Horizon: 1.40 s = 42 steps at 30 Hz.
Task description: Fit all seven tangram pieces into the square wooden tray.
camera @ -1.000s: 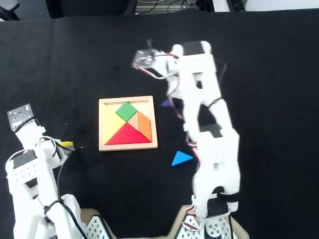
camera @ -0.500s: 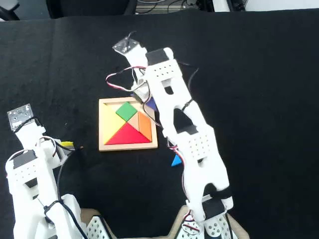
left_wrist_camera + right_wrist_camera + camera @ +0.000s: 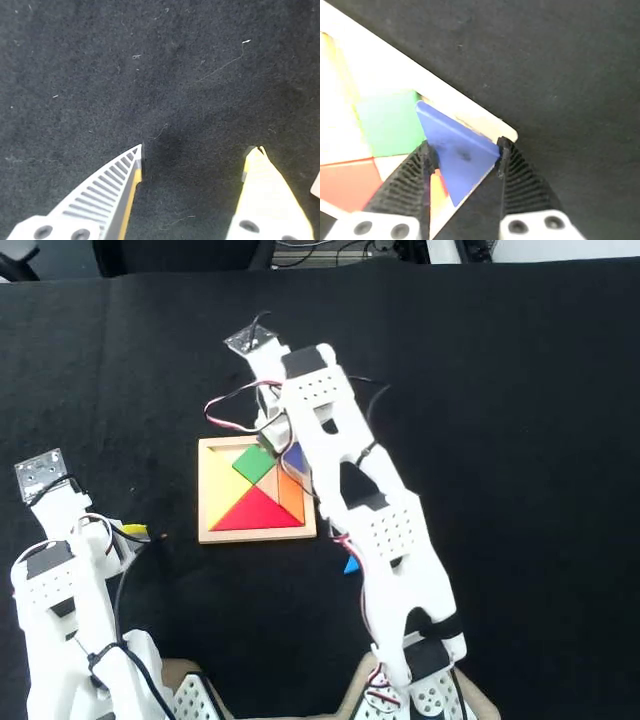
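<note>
The square wooden tray (image 3: 207, 490) lies left of centre on the black table, holding yellow, green (image 3: 254, 463), orange and red (image 3: 255, 508) pieces. My right gripper (image 3: 464, 159) is shut on a dark blue triangle (image 3: 457, 157), held over the tray's far right corner (image 3: 506, 132), beside the green square (image 3: 390, 122). In the high view this blue piece (image 3: 294, 455) shows under the right arm (image 3: 330, 440). A light blue triangle (image 3: 351, 564) peeks out beside that arm. My left gripper (image 3: 195, 160) hangs open over bare black cloth, left of the tray.
The right arm's base (image 3: 420, 680) and the left arm's base (image 3: 60, 640) stand at the table's near edge. Black cloth extends behind and to the right of the tray.
The right arm has swung left with the dark blue triangle, from beyond the tray's right side to over its far right corner. The left arm has not moved.
</note>
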Motion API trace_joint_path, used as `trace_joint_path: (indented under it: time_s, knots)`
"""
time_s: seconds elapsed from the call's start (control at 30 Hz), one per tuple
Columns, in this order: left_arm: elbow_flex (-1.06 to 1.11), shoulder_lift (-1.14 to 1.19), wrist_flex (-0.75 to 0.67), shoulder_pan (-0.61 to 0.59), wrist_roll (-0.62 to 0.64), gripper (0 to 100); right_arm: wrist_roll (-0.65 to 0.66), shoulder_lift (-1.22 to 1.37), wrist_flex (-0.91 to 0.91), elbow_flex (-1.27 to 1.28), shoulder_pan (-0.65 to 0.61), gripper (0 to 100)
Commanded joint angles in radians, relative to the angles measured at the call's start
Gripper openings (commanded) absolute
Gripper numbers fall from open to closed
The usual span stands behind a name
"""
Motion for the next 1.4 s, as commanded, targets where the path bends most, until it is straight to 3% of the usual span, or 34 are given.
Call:
trace_joint_path:
  time_s: [0.0,0.53,0.8,1.37]
  knots:
    - [-0.005,-0.017,-0.018,0.01,0.002,32,-0.035,-0.019,-0.012,-0.051,-0.026,1.1]
    - [-0.005,-0.017,-0.018,0.01,0.002,32,-0.028,0.028,-0.018,-0.051,-0.025,1.9]
    - [-0.005,-0.017,-0.018,0.01,0.0,32,-0.028,0.045,-0.011,-0.054,-0.028,22.7]
    - [-0.005,-0.017,-0.02,0.012,0.0,32,0.009,0.013,0.137,-0.255,-0.014,21.9]
